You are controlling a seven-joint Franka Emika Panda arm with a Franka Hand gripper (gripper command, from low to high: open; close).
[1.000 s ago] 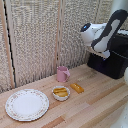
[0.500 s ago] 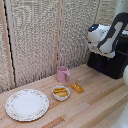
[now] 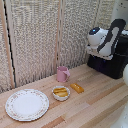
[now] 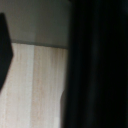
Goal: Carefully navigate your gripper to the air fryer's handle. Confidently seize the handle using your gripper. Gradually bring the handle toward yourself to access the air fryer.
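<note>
The air fryer [image 3: 111, 64] stands at the exterior view's right edge, a black box on the wooden surface [image 3: 95, 102], and the white arm [image 3: 102, 40] hangs right in front of it, covering most of its face. The handle cannot be picked out there; it is hidden behind the arm or lost in the black. From the wrist, a broad dark upright mass [image 4: 97, 64] fills half the picture, very close and blurred. That is likely the fryer's front or the handle itself, running vertically, so I judge it lies straight ahead of the claw, almost touching. The claw itself is open. The pink mug [image 3: 62, 74] sits well away from the claw.
</note>
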